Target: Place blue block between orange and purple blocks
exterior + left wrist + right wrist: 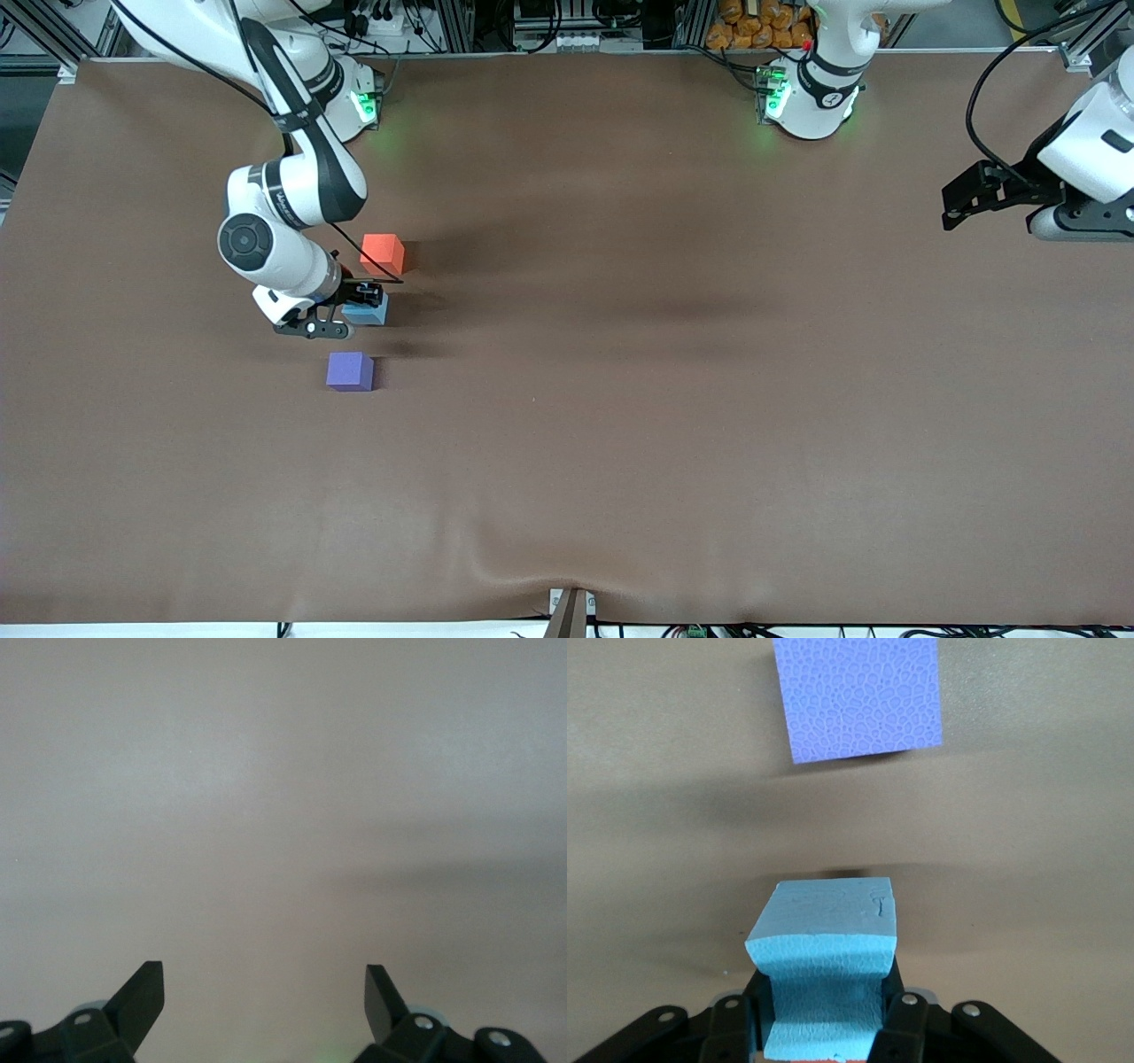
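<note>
My right gripper [361, 304] is shut on the sky-blue block [369, 311], its fingers pressing dents into the foam sides. It holds the block low over the table, in the gap between the orange-red block [383, 254] and the violet-purple block [350, 370]. I cannot tell whether the blue block touches the cloth. In the right wrist view the blue block [824, 930] sits in my right gripper [824, 1020], with the purple block [855, 695] ahead of it across bare cloth. My left gripper [955, 206] waits open and empty over the left arm's end of the table, and its wrist view [266, 992] shows only cloth.
The brown cloth-covered table [638, 399] has a raised fold [532, 567] at its edge nearest the front camera. A metal post [570, 613] stands at that edge. The arm bases [811, 97] and cables line the edge farthest from the camera.
</note>
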`<state>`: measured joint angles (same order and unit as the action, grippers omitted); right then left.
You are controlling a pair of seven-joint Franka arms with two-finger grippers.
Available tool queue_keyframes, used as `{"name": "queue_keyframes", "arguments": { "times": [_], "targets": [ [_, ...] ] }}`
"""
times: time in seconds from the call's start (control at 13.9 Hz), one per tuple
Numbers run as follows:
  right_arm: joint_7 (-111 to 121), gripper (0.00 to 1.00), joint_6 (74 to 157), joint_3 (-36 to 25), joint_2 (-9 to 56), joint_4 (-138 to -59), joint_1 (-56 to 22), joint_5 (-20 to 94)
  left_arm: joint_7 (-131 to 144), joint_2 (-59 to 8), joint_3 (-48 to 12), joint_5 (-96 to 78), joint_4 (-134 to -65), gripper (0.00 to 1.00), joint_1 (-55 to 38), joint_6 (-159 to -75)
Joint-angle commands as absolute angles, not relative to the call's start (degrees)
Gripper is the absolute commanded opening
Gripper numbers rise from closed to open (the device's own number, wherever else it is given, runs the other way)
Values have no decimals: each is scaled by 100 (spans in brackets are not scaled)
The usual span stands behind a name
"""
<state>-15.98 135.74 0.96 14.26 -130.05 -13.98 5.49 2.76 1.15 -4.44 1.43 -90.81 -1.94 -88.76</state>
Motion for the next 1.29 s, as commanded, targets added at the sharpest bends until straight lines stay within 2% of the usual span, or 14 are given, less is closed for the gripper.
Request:
{"name": "queue_keyframes", "arguments": {
  "times": [0.0, 0.36, 0.43, 0.5, 0.65, 0.93, 1.08, 1.22],
  "targets": [
    [-1547, 0, 13825, 202, 1564, -13052, -1292, 606, 176, -114, -475, 97, -8676, 100, -193, -8833],
    [-1424, 0, 13957, 202, 1714, -13061, -1301, 606, 132, -114, -518, 88, -8675, 100, -229, -8701],
    [-1424, 37, 13931, 202, 1723, -13052, -1309, 606, 123, -114, -527, 88, -8675, 100, -237, -8640],
    [-1433, 99, 13887, 202, 1740, -13043, -1292, 606, 123, -114, -527, 88, -8675, 100, -246, -8640],
    [-1441, 100, 13425, 202, 1636, -12877, -1275, 606, 45, -114, -527, 88, -8675, 100, -255, -8631],
    [-1442, 100, 10141, 184, 1599, -10754, -1004, 580, -149, -123, -527, 70, -8684, 100, -220, -8631],
    [-1441, 100, 9320, 193, 1608, -9901, -879, 580, -141, -123, -527, 18, -8684, 100, -220, -8613],
    [-1424, 100, 8984, 193, 1608, -9144, -888, 510, -97, -123, -527, 9, -8684, 100, -255, -8552]
  ]
}}
